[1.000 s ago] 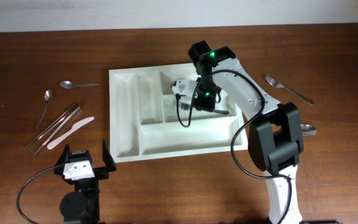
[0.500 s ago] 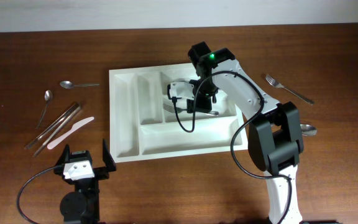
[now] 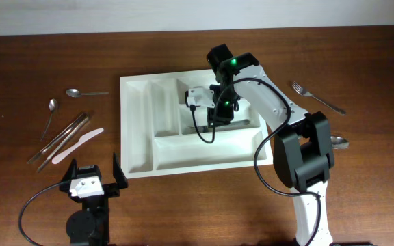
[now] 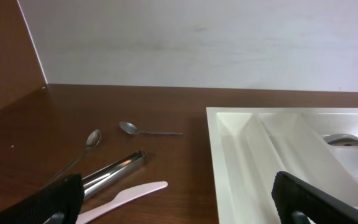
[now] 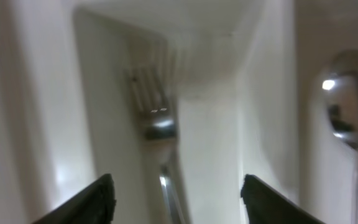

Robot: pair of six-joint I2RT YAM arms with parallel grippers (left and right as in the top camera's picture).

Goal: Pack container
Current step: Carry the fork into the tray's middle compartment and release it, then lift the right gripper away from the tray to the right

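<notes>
**White plastic, steel fork, open jaws**

Right gripper [image 5: 178,190] low over the container [image 3: 135,137], jaws wide apart, clasping nothing. Directly beneath it, between the fingers, a fork [image 5: 156,118] lying lengthwise in one long slot, tines pointing away from the wrist; probably lined up that way to suit the narrow channel. One slot over, to the gripper's right in its own camera, a spoon [image 5: 345,93], bowl up. Nothing visible in the two upright slots or the long slot nearest the arm bases.

Left gripper [image 4: 182,202] parked well to the working gripper's left, off the tray's corner, jaws fully spread and empty; seemingly out of the way so as not to crowd the tray. Beyond it, farther left: two spoons [image 3: 82,91], a pale knife [image 3: 77,145], a pair of metal sticks [image 3: 63,140], all loose on the wood. On the working gripper's other side, a second fork [image 3: 318,98] and another spoon [image 3: 339,142] by the arm's base. Judging by these, packing only partly done.
</notes>
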